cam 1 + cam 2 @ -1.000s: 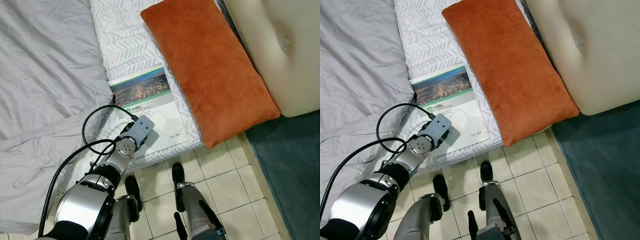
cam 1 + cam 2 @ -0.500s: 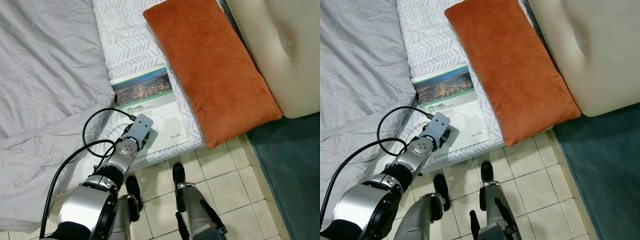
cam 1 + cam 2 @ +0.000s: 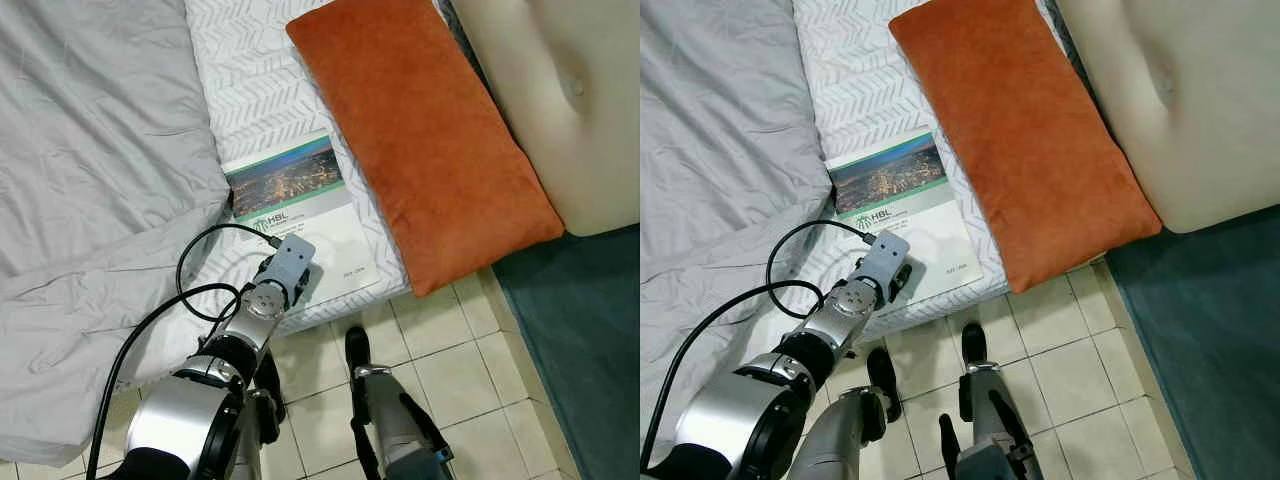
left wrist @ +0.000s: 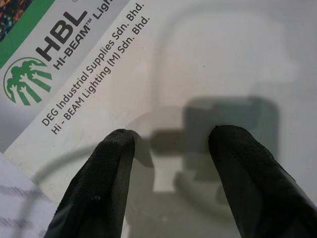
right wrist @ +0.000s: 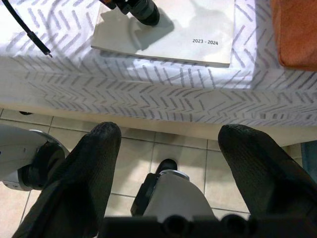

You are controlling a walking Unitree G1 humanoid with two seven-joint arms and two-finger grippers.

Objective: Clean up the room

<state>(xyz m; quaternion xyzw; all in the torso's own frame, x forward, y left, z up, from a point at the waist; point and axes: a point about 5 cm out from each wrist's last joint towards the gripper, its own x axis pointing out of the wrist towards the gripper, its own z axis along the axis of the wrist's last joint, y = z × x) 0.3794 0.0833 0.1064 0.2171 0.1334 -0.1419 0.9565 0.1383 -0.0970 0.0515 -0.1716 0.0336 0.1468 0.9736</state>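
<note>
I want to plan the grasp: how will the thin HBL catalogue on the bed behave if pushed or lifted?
The catalogue looks thin and glossy, so it will probably slide on the mattress cover and sag if lifted by one edge. The open left gripper probably needs an overhanging edge.

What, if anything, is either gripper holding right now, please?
Nothing: the left gripper hovers open over the white catalogue with the green-edged city photo; the right gripper hangs open.

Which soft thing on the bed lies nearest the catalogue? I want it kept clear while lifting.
The grey blanket, lying just beside the catalogue that the left gripper hovers over; the grey blanket is the plain, crumpled one.
</note>
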